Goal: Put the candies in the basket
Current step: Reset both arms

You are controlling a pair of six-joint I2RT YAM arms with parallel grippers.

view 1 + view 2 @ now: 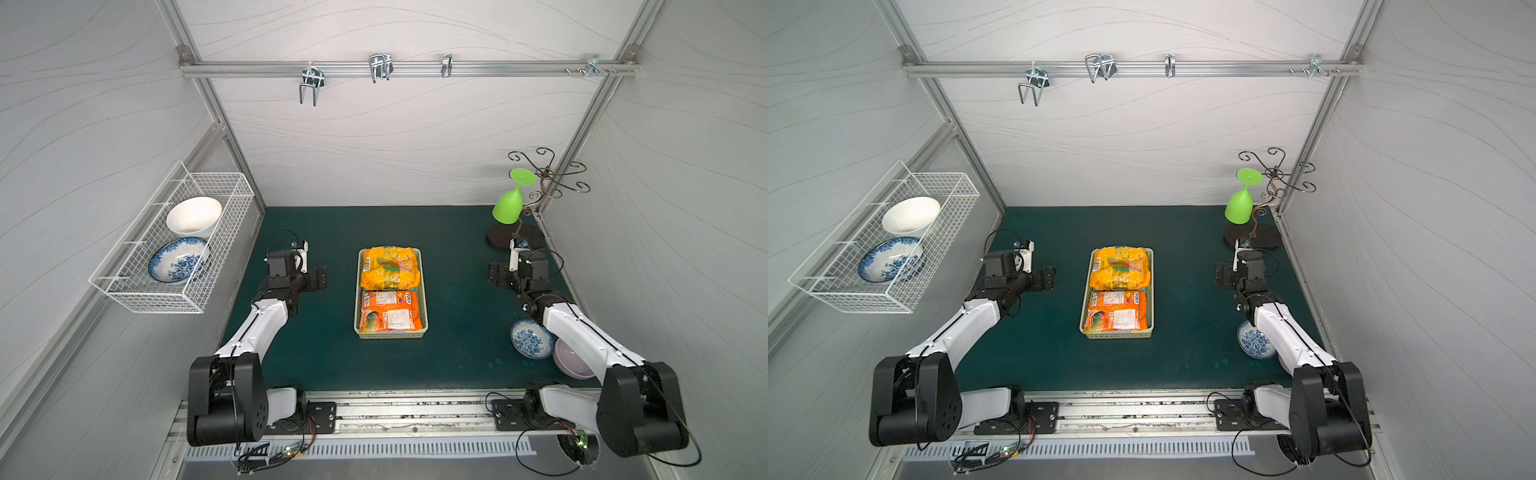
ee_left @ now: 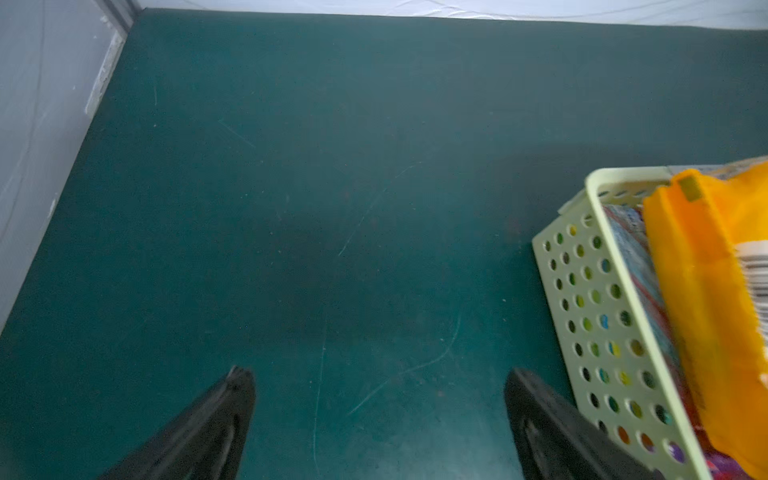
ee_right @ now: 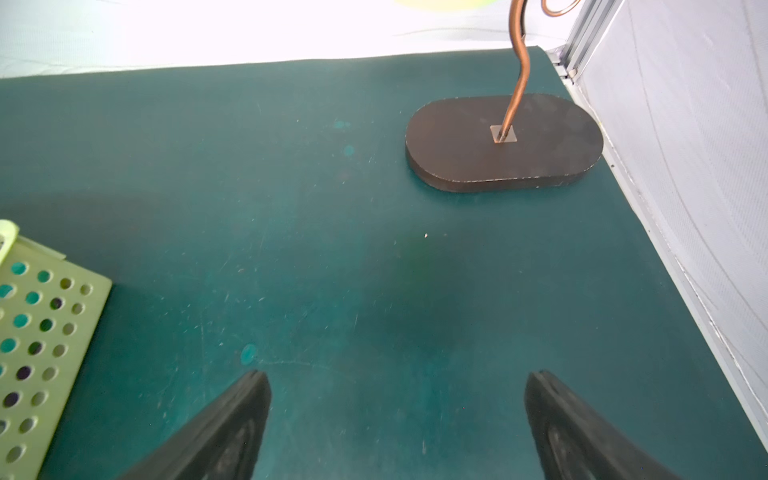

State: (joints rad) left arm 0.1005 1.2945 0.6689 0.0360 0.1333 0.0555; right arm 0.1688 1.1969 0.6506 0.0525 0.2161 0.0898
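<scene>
The pale yellow-green basket sits mid-table and holds the candies: a yellow-orange bag at the far end and an orange bag at the near end, with more colours showing beneath. My left gripper hangs open left of the basket, clear of it. In the left wrist view its gripper has only bare mat between the fingers, with the basket wall and yellow-orange bag beside it. My right gripper is open and empty, right of the basket.
A white wire basket with two bowls hangs on the left wall. A green cup hangs on a scrolled stand with a dark base at the back right. A blue-patterned bowl and a pale purple bowl lie under the right arm.
</scene>
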